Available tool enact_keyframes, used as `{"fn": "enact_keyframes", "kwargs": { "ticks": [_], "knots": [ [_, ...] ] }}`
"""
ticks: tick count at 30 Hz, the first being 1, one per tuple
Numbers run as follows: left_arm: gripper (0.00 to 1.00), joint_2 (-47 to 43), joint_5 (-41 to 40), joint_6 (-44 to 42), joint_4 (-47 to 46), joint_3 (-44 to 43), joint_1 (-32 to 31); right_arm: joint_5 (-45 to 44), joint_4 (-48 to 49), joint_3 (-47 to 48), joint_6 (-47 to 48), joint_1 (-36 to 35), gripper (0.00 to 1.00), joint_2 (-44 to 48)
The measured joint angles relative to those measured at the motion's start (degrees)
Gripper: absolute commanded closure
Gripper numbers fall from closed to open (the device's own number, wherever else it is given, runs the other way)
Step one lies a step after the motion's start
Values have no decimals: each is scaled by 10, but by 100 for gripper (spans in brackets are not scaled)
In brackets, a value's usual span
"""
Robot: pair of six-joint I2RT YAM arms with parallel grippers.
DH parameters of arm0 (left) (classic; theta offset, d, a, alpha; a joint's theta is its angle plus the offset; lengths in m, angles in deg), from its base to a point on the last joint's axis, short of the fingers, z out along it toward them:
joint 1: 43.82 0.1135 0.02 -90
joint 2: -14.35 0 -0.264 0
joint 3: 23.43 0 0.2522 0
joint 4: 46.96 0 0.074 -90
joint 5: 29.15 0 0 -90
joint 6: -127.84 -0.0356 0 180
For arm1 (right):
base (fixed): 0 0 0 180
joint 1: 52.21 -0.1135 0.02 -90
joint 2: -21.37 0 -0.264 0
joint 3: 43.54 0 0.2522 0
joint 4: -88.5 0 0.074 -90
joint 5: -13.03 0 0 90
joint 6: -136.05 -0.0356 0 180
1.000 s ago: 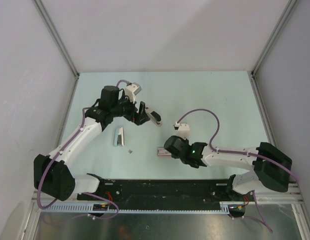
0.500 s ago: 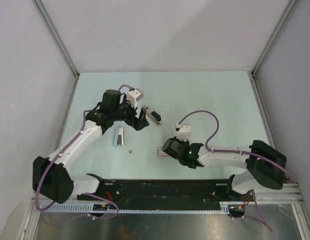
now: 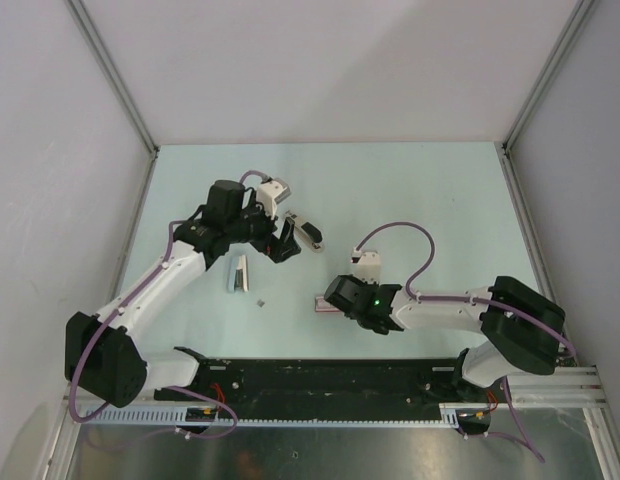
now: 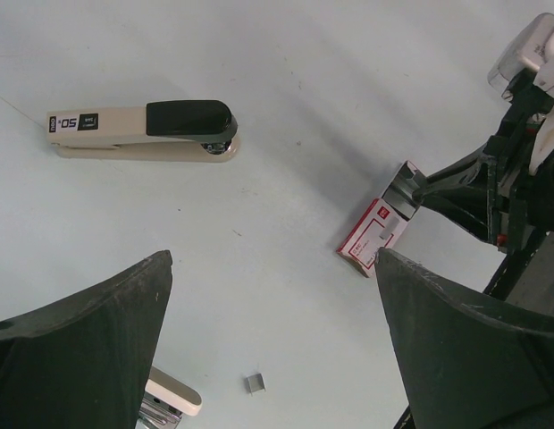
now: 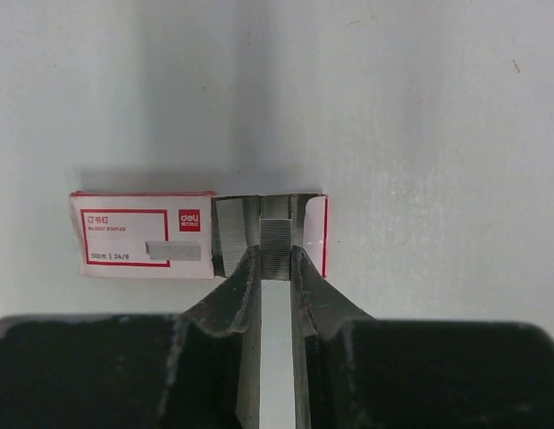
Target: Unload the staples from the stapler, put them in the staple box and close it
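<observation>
Since the left fingers have backed off, spread wide and empty, the stapler lies released on the desk at their 2 o'clock. The right fingers stay clamped on a staple strip at the box mouth, suggesting unloading is nearly finished.

Beige-black stapler, closed, flat; silvery staples

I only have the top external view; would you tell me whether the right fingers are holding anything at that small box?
Observer: Yes; the right wrist view shows the right fingers shut on a strip of staples at the open end of the box.
Operator: Thank you. And the other arm?
Observer: The left wrist view shows the left fingers wide apart with nothing between them, and the stapler lying closed beyond them.
</observation>
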Motion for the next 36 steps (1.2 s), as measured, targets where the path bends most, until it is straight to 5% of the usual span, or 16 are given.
{"fn": "enact_keyframes", "kwargs": {
  "ticks": [36],
  "knots": [
    [1, -8, 0, -1, 0, 7, -4, 11, -28, 0, -20, -11, 100, -5]
  ]
}}
